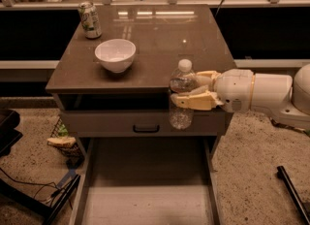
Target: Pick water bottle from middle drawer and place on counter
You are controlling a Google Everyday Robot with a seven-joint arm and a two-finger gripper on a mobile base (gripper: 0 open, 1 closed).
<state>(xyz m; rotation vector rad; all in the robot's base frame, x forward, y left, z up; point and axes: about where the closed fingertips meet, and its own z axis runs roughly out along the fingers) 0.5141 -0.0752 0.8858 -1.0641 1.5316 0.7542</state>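
Water bottle (182, 115) upright, clamped in hand (188, 90) | hand at counter (160, 40) front edge | above open middle drawer (145, 195)

Arm stretched level from the right, gripper (188, 91) clasping the water bottle (181, 116).

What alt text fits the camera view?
The claw, reaching in from the right, grips the water bottle upright at the front edge of the counter, above the open middle drawer. A white bowl and a soda can sit on the counter's left side.
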